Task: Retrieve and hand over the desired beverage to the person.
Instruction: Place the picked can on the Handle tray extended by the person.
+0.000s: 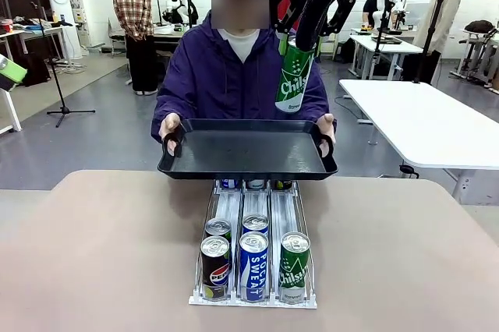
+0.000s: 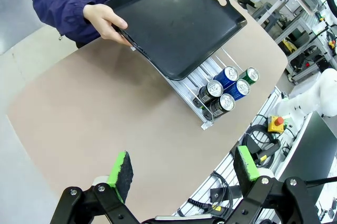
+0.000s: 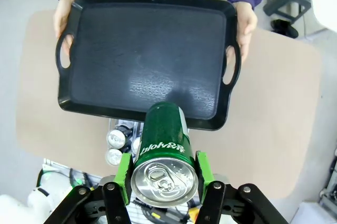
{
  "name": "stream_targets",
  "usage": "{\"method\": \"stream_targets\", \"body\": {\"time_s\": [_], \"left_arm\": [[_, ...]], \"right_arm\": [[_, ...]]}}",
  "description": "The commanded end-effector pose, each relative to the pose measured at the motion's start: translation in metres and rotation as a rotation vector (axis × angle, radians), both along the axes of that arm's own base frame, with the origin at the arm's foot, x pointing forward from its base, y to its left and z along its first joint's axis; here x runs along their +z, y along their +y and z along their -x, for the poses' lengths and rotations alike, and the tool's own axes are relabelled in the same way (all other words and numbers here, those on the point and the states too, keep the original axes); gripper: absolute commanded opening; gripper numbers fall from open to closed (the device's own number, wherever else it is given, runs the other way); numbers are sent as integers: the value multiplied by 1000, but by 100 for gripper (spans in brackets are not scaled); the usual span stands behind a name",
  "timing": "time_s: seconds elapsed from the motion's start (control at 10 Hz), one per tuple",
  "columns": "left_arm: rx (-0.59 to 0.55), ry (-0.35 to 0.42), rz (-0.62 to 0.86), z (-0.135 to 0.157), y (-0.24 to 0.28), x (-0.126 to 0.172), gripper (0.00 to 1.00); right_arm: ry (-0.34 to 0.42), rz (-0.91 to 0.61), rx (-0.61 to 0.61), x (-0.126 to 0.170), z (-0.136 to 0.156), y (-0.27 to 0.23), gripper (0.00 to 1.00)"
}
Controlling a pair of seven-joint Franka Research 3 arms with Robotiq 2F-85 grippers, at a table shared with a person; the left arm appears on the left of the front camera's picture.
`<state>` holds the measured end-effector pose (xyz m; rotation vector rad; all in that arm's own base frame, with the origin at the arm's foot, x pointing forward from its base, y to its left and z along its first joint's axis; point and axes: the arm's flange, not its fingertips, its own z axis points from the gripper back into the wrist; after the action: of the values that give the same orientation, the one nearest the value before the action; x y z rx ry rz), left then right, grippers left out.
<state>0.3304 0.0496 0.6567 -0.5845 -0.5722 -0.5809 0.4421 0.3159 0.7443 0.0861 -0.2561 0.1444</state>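
Note:
A green Chilsung can [image 1: 294, 76] hangs high over the right side of the black tray [image 1: 245, 153], with my right gripper [image 1: 302, 42] shut on it. The right wrist view looks down on that green can [image 3: 164, 150] between the green pads [image 3: 124, 174], above the tray [image 3: 150, 56]. The person [image 1: 238, 75] in a purple jacket holds the tray by both handles over the far table edge. My left gripper [image 2: 181, 174] stands open and bare, high over the table's near left part.
A white can rack [image 1: 253, 250] on the table holds a Pepsi can [image 1: 215, 266], a blue Pocari Sweat can [image 1: 253, 263] and a green Chilsung can [image 1: 294, 263] at its front, with more behind. A white table [image 1: 425, 125] stands at the right.

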Motion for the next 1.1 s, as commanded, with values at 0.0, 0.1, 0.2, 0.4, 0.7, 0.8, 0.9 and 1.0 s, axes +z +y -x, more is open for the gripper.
{"method": "stream_targets", "body": {"time_s": [0.0,0.1,0.2,0.4,0.7,0.8,0.9,1.0], "left_arm": [[-12,-9,4,0,2,1,100],[-12,-9,4,0,2,1,100],[-12,-9,4,0,2,1,100],[-12,-9,4,0,2,1,100],[-12,-9,4,0,2,1,100],[-12,-9,4,0,2,1,100],[-12,-9,4,0,2,1,100],[-12,-9,4,0,2,1,100]], "right_arm": [[-8,-2,-3,3,2,0,0],[-8,-2,-3,3,2,0,0],[0,0,0,0,0,0,58],[45,-11,-16,-1,-40,0,58],[110,-5,-50,-15,-95,3,58],[137,5,-66,-20,-112,5,58],[165,17,-77,-25,-129,4,58],[200,33,-91,-30,-145,4,58]]}}
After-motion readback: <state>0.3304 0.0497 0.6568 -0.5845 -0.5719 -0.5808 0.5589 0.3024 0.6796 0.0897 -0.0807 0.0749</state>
